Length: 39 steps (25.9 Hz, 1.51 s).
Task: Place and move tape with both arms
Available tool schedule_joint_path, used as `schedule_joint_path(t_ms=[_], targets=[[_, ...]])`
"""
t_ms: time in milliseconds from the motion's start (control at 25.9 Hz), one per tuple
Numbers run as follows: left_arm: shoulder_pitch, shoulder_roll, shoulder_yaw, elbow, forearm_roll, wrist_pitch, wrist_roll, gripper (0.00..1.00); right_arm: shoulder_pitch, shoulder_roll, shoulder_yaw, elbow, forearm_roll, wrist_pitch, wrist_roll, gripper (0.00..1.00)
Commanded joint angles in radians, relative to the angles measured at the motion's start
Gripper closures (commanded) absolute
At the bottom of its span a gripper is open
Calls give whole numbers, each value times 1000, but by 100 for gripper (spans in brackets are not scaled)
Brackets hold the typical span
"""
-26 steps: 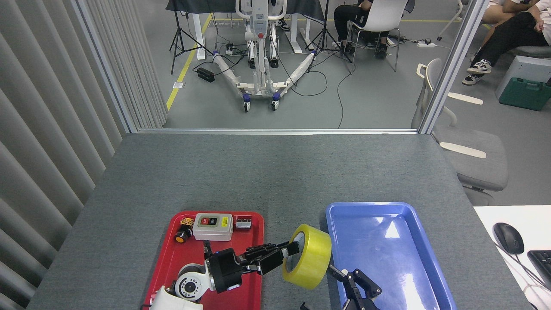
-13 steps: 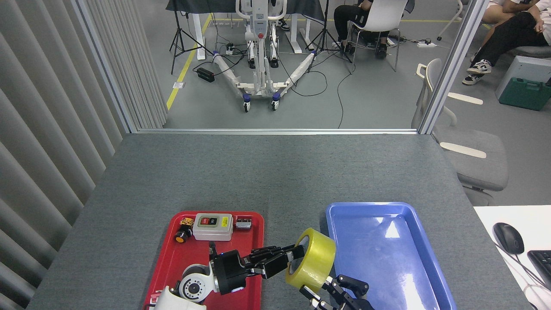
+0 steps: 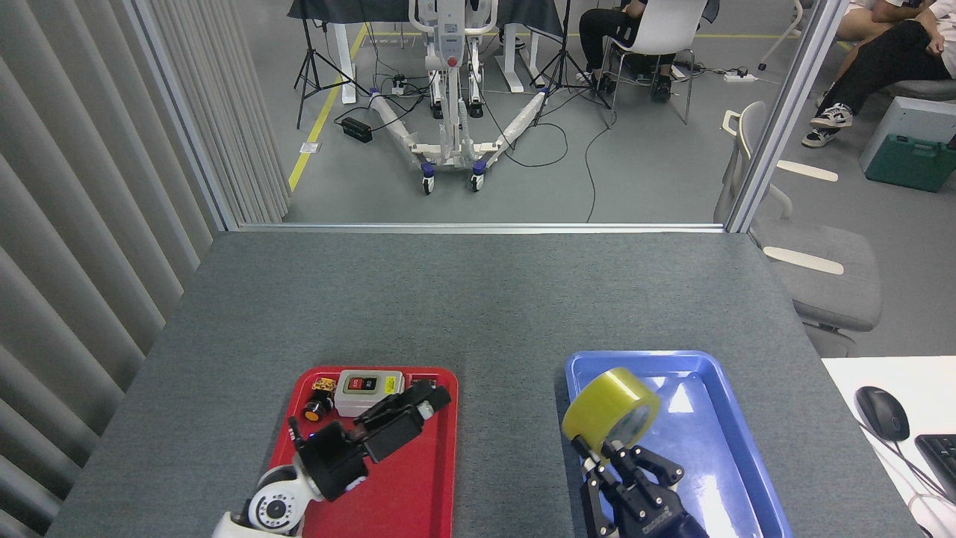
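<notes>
The tape (image 3: 609,406), a wide yellow roll with a pale core, hangs tilted over the left part of the blue tray (image 3: 717,456). My right gripper (image 3: 606,447) comes up from the bottom edge and is shut on the roll's lower side. My left gripper (image 3: 418,400) lies over the red tray (image 3: 418,486), well left of the tape. Its black fingers (image 3: 388,415) are stretched out toward the tray's far right corner and hold nothing.
On the red tray's far end stand a grey switch box (image 3: 368,392) and a yellow-black push button (image 3: 320,403). A white desk with a mouse (image 3: 881,412) and keyboard (image 3: 939,452) adjoins the grey table (image 3: 478,299) at the right. A grey chair (image 3: 814,276) stands beyond it.
The tape passed from my left gripper to my right one, which carried it right and over the blue tray. My left gripper let go and drew back over the red tray.
</notes>
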Motion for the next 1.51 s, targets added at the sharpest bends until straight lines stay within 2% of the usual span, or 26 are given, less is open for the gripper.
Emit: schedule_joint_path(t_ms=[0, 39, 116, 193, 271, 309, 386, 464, 502, 618, 696, 1043, 1121, 1314, 1469], targets=[[61, 127, -6, -47, -71, 0, 277, 0, -46, 0, -9, 18, -65, 359, 249, 100], [95, 154, -12, -84, -137, 0, 360, 0, -59, -2, -6, 20, -76, 435, 323, 100], [187, 202, -43, -225, -336, 31, 544, 0, -94, -8, -1, 18, -82, 561, 464, 94], [290, 231, -83, -357, -551, 292, 658, 0, -112, -14, -1, 17, -84, 622, 566, 92], [363, 220, -147, -415, -724, 581, 696, 0, -126, -19, -3, 18, -90, 650, 671, 91], [382, 208, -173, -423, -796, 691, 711, 0, -132, -20, -3, 18, -98, 657, 710, 85], [393, 179, -222, -415, -919, 870, 773, 0, -135, -26, -3, 24, -108, 671, 756, 50], [390, 173, -245, -420, -934, 879, 786, 0, -132, -31, -3, 35, -107, 682, 756, 10], [387, 173, -245, -421, -933, 862, 794, 0, -132, -29, -1, 37, -108, 689, 754, 0], [376, 173, -199, -420, -933, 798, 788, 0, -129, -28, -1, 38, -110, 709, 754, 0], [360, 183, -139, -414, -930, 787, 786, 0, -126, -28, -1, 38, -116, 703, 754, 0], [341, 173, -70, -437, -931, 775, 817, 0, -120, -34, -6, 38, -151, 594, 742, 0], [341, 165, -70, -440, -930, 761, 816, 0, -118, -43, -12, 38, -150, 531, 653, 0], [339, 151, -69, -435, -930, 738, 811, 0, -103, -66, -61, 64, -137, 401, 245, 0], [331, 151, -69, -430, -930, 735, 803, 0, -95, -65, -83, 107, -101, 341, 144, 0]])
